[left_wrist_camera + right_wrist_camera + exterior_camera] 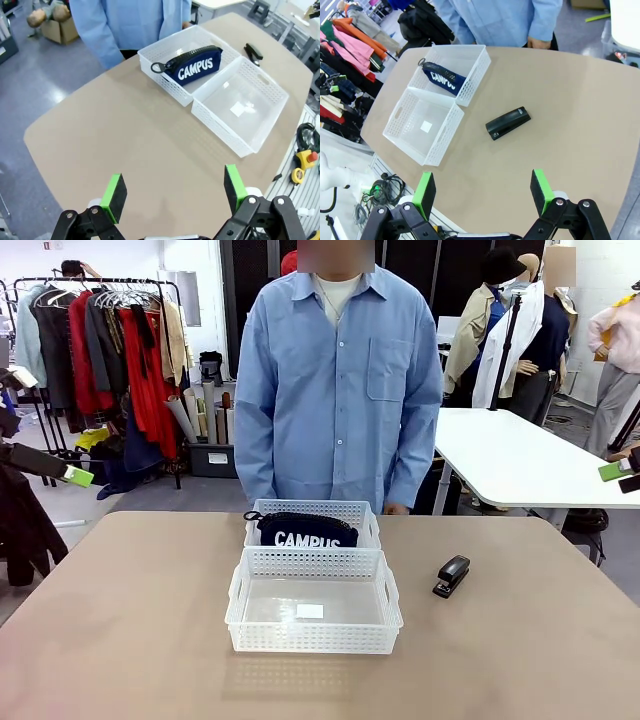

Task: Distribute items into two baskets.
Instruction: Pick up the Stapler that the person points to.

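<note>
At the centre of the front view the two baskets stand touching end to end on the table (120,620): the near basket (312,638) is empty but for a white label (310,611), and the far basket (310,507) holds the soft CAMPUS pouch (305,532). The stapler (452,575) lies on bare table right of centre, near the near basket; I judge it hard, smooth and dense for its size, best pinched across its narrow sides at mid-length. The left gripper (173,189) and right gripper (482,189) hang above the table, jaws wide apart, holding nothing.
</note>
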Robot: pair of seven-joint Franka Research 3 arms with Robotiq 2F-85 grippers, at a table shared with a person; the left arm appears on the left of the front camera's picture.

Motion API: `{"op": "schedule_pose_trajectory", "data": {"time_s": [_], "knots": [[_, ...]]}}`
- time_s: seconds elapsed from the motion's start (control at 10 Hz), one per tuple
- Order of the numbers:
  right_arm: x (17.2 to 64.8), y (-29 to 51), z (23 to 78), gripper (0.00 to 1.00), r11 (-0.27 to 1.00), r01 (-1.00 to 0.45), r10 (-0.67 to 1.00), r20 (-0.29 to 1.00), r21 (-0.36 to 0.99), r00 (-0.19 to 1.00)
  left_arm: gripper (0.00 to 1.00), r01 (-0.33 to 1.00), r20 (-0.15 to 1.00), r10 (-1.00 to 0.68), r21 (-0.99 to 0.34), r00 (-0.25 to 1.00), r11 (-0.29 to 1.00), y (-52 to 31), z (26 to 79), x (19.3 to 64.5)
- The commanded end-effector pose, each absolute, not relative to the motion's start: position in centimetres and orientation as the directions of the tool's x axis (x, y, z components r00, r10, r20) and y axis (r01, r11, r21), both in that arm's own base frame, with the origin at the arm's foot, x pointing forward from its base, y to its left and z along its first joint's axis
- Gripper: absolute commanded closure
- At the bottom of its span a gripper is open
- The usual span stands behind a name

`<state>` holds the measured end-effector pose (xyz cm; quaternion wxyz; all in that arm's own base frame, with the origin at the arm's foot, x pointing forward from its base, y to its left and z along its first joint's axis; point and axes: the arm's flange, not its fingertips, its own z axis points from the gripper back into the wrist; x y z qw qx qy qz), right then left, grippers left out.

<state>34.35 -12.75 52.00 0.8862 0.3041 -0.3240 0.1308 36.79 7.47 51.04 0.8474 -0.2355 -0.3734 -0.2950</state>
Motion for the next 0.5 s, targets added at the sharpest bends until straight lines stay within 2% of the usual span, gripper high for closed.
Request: {"op": "schedule_pose_trajectory", "data": {"time_s": [0.0,0.4], "knots": [[34.58,-12.76,52.14,0.0,0.763,-0.448,0.021,0.675,0.466,0.738,0.0,0.672,0.763,-0.329,-0.179,0.556,0.719,7.41,51.48,36.82],[34.58,-12.76,52.14,0.0,0.763,-0.448,0.021,0.675,0.466,0.738,0.0,0.672,0.763,-0.329,-0.179,0.556,0.719,7.41,51.48,36.82]]}}
